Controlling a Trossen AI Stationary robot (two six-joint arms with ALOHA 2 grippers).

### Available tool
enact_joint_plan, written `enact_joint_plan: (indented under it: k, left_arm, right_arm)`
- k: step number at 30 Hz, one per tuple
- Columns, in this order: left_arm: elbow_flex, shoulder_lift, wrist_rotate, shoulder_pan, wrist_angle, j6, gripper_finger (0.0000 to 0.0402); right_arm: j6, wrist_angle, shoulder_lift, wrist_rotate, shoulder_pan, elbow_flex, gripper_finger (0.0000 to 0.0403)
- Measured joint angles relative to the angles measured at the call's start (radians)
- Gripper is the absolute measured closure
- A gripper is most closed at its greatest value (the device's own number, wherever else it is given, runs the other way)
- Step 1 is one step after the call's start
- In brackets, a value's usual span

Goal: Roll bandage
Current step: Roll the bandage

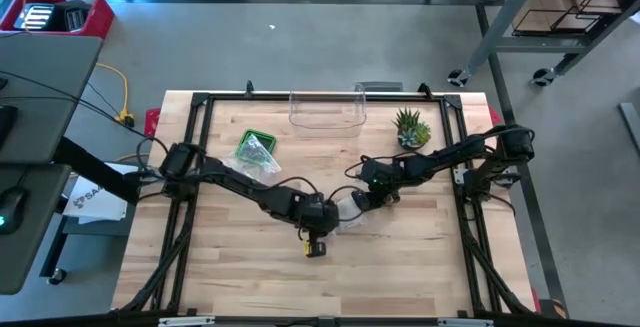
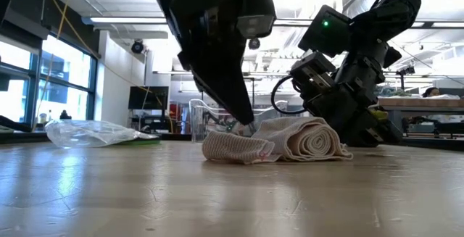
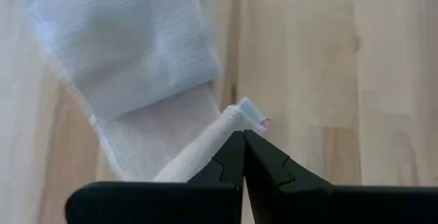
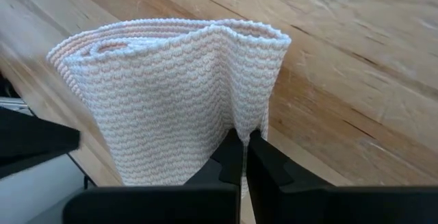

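High view: straight down over the whole table (image 1: 420,267), both arms visible.
Low view: at tabletop height, level across the table into the room, close to the bandage (image 2: 279,141).
Wrist views: each looks past its own fingers, very near the bandage.
Shared: all four show the bandage mid-table.

My wooden table (image 1: 420,267) carries the bandage (image 2: 279,141) near its middle, a green tray (image 1: 256,151), a clear bin (image 1: 327,111) and a small plant (image 1: 411,128).
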Motion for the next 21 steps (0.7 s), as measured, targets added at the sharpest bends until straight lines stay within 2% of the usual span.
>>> enact_joint_plan:
  k: [14, 17, 21]
  left_arm:
    - [0.000, 0.027, 0.040, 0.044, 0.034, 0.003, 0.0401]
    - [0.000, 0.027, 0.015, 0.036, 0.040, 0.008, 0.0401]
    - [0.000, 0.073, 0.023, 0.030, 0.022, 0.014, 0.0401]
  right_arm:
    - [-0.008, 0.000, 0.000, 0.006, 0.000, 0.000, 0.0403]
    - [0.009, 0.000, 0.000, 0.030, 0.001, 0.000, 0.0403]
    - [0.013, -0.002, 0.000, 0.033, -0.004, 0.000, 0.0403]
